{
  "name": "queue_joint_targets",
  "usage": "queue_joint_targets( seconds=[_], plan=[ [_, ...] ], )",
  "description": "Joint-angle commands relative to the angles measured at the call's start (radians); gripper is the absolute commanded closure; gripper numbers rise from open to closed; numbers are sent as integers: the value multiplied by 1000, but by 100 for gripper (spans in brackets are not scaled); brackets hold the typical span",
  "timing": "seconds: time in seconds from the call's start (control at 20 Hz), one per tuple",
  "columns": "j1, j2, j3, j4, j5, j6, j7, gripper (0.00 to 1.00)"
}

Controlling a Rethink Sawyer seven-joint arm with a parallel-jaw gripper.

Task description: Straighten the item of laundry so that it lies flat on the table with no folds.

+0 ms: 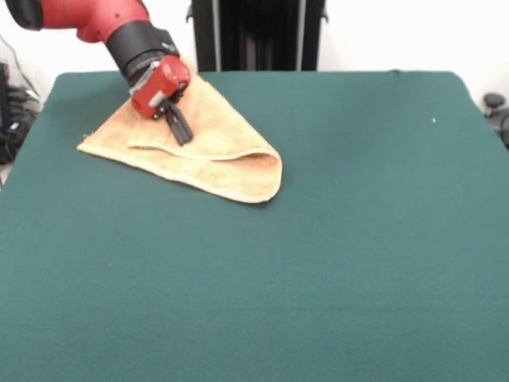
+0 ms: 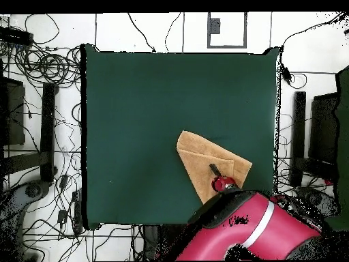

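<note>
While the overhead view gives only the red top of the gripper above the towel, the front view shows its two dark fingers drawn together, slanting down with their tips against the cloth; whether a pinch of terry sits between them I cannot tell. From the front, the towel lies folded into a rough triangle near the far left of the table, one layer lapped over another with a soft rounded fold at its near right corner. Overhead, it sits close to the table's robot-side edge, toward the right. The cloth is nubby orange-tan terry; the tabletop is flat, matte dark green felt. The arm is glossy red with a black collar.
</note>
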State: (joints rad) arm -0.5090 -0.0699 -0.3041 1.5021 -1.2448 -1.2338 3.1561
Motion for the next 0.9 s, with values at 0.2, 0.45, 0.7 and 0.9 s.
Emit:
queue_joint_targets(
  seconds=[0.2,0.45,0.7,0.9],
  plan=[
    [64,66,262,44,108,239,387,100],
    [52,74,272,51,172,230,329,100],
    [30,84,284,60,224,199,282,100],
    [16,93,294,59,269,183,240,100]
  ],
)
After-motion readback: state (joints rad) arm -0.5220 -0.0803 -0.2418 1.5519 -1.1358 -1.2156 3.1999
